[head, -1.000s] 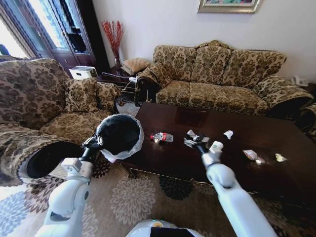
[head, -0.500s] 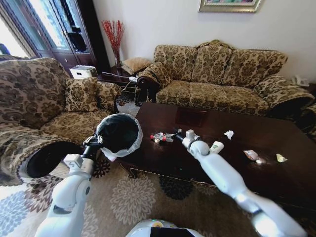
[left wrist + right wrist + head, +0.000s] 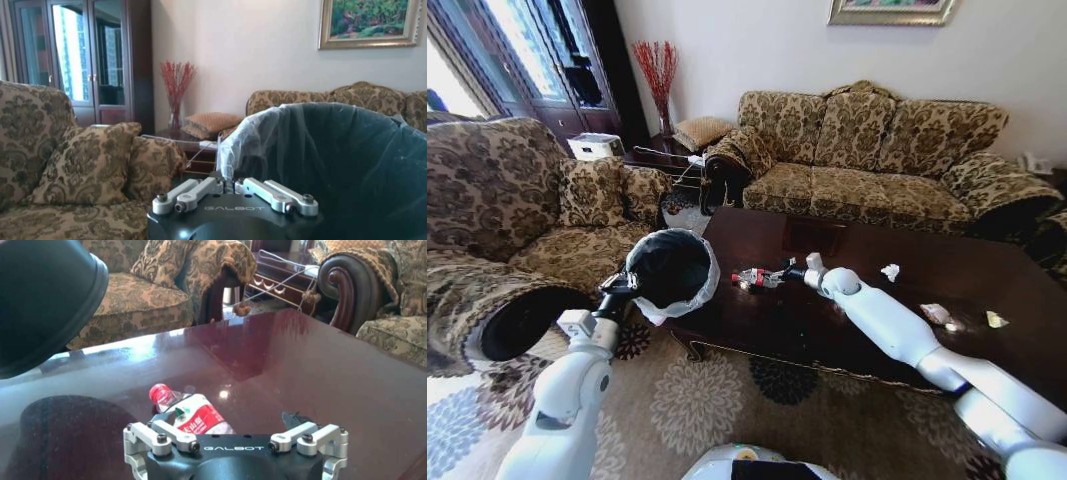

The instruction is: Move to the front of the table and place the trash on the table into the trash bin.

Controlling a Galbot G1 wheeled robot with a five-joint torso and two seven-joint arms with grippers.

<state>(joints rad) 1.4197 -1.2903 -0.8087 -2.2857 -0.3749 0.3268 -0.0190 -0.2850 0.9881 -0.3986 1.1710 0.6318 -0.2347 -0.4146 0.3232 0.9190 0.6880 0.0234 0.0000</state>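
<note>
Our right gripper (image 3: 235, 437) has its jaws wide, straddling the clear plastic bottle (image 3: 193, 415) low in the right wrist frame. The bottle lies on the table (image 3: 877, 300), its long axis running away from the claw, red cap farthest. Its lower body is hidden behind the gripper housing. At centre-left of the head frame, our left gripper (image 3: 619, 288) clamps the trash bin (image 3: 670, 268) by its rim beside the table's end.

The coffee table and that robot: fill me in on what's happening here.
The right end effector is stretched over the table, open around a clear plastic bottle lying on its side, not yet gripping it. The left end effector holds the black trash bin up by its rim at the table's left end. A few crumpled papers lie farther right.
</note>
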